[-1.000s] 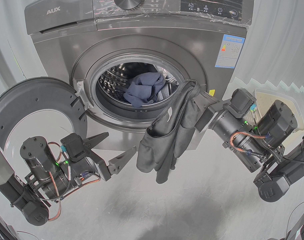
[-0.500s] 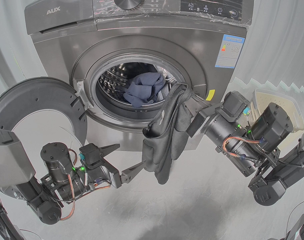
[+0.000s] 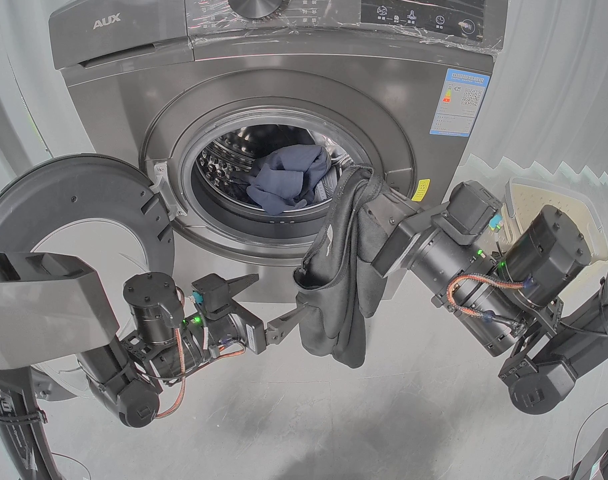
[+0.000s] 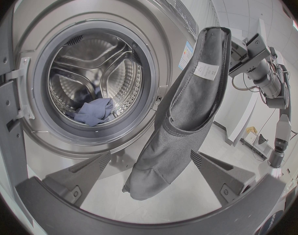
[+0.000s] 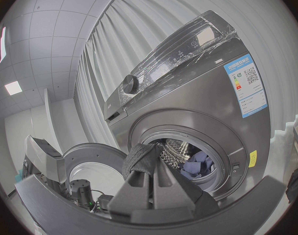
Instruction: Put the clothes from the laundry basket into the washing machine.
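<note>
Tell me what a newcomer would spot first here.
The dark garment hangs from the shut right gripper, just in front of the open washing machine. Behind it, a blue garment already lies in the drum. The open left gripper sits low beside the dark garment's lower end.

Facing open washing machine [image 4: 165, 30], blue garment [image 4: 91, 111] lying low in the drum [image 4: 90, 62]. Hanging from right gripper [image 4: 235, 54]: dark grey garment [image 4: 185, 115], white tag [image 4: 206, 70] near the top. Spread wide, left gripper [image 4: 149, 154], garment's lower part between its fingers.
</note>
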Controlling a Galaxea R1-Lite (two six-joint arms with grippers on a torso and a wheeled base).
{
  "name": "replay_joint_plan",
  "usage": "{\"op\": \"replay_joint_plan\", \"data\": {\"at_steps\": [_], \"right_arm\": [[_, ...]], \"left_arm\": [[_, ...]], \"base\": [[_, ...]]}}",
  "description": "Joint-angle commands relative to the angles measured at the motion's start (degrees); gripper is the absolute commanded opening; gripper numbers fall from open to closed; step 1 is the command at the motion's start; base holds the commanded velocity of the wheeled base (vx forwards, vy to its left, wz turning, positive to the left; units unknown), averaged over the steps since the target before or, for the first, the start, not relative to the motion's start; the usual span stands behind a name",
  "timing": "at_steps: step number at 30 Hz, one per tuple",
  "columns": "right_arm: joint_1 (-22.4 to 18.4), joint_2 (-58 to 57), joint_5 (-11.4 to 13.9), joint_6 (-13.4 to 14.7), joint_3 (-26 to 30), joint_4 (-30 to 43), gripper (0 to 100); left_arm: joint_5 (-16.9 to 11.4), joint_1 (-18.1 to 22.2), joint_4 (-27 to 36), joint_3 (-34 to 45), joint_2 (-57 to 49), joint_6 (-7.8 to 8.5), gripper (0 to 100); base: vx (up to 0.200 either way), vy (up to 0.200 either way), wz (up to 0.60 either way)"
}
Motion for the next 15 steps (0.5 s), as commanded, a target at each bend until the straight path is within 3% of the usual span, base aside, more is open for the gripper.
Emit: {"op": "replay_joint_plan", "data": {"at_steps": [1,4,15], "right_arm": [[0.5,-0.1,0.0,0.0,0.0,0.0,0],[0.5,-0.1,-0.1,0.0,0.1,0.0,0],[0.7,-0.1,0.0,0.0,-0.1,0.0,0]], "left_arm": [[-0.3,0.3,0.0,-3.3,4.2,0.38,100],[-0.6,0.5,0.0,-4.5,5.8,2.05,100],[-0.5,1.4,0.1,-11.7,9.2,2.32,100]], "base": [[0.000,0.000,0.00],[0.000,0.000,0.00],[0.000,0.000,0.00]]}}
